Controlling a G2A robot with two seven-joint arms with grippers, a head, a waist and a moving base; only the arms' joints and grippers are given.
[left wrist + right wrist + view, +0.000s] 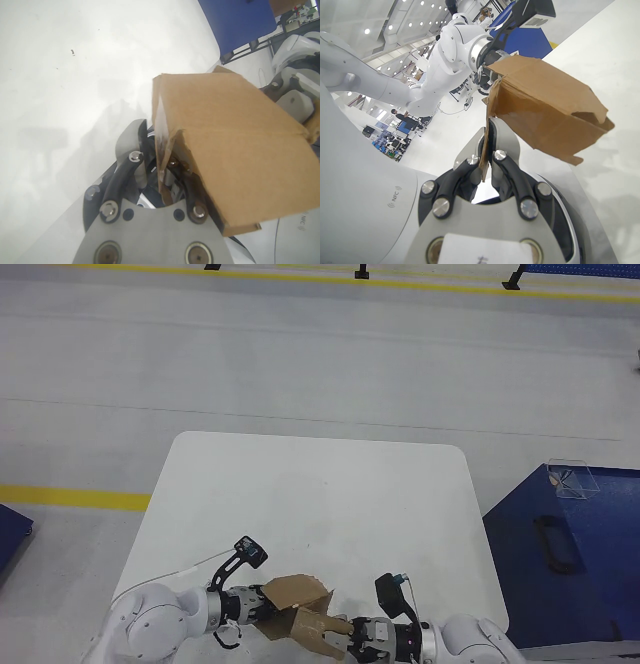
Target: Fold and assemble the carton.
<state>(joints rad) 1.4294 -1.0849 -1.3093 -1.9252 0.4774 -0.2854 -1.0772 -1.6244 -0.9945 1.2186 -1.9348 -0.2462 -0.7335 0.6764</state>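
Closest to you, your right hand (pixel 488 130) is closed tight on a thin flap of the carton (pixel 545 100), the board pinched edge-on between its two fingers. Just below that grip, the right wrist's shell carries a small printed mark (pixel 395 197), and a white label (pixel 482 250) sits at the near edge with its writing cut off. Your left hand (pixel 157 140) grips the opposite side of the carton, drawn in on a flap that runs down between its fingers. The far finger is hidden behind the board. The carton itself is brown corrugated board, partly folded up into a box shape. One end gapes open, and its loose flaps have torn-looking edges. It hangs between your two hands over the near edge of the white surface (pixel 320 494), tilted rather than square to it. Whether it touches the surface cannot be told. Further out, the surface shows a few small dark specks. Beyond its right side stands a blue cabinet (pixel 560 564) with a clear plastic holder (pixel 572 477) on top. On the far left, a yellow line (pixel 70 497) runs along the grey floor.
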